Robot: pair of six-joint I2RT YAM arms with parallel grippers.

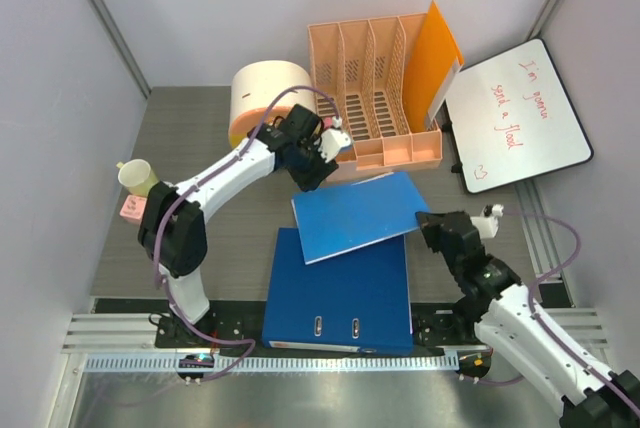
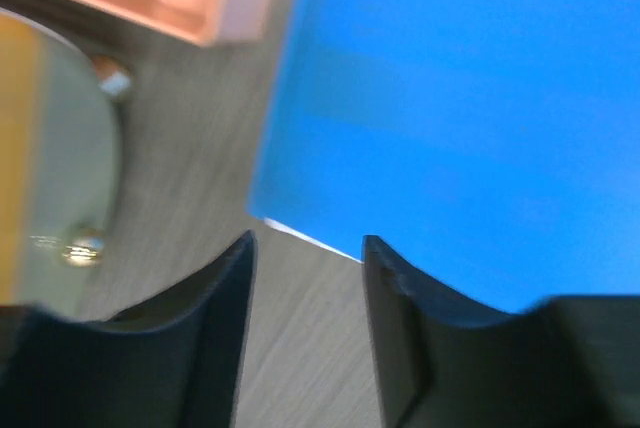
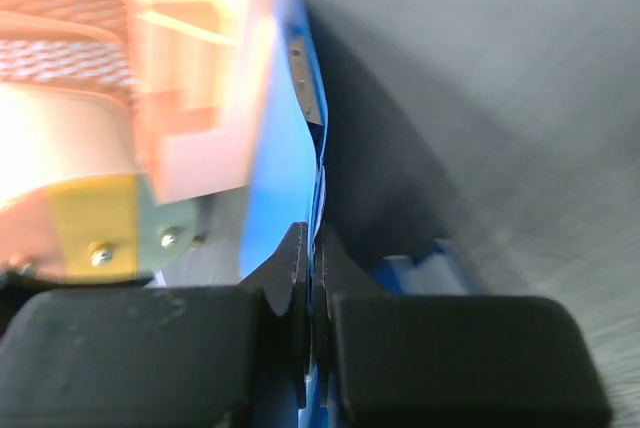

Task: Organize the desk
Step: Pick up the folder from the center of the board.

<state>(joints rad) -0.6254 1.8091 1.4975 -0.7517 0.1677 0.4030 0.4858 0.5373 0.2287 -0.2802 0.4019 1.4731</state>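
One blue folder [image 1: 355,213] pinched in right fingers [image 3: 285,278], left fingers [image 2: 225,293] parted, empty, one binder [image 1: 340,298]

A light blue folder [image 1: 360,213] lies skewed over the far edge of a dark blue ring binder [image 1: 340,298]. Behind stands a peach file rack [image 1: 375,88] holding an orange folder [image 1: 432,58], a cream round box [image 1: 265,98] left, a red-lettered whiteboard [image 1: 520,113] right.

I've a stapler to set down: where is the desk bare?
Far left corner of the dark grey wood-grain desk, between the cream round drum and pale yellow cup. Crowded: the middle, where the light-blue folder overlaps the dark blue binder near the peach file rack.
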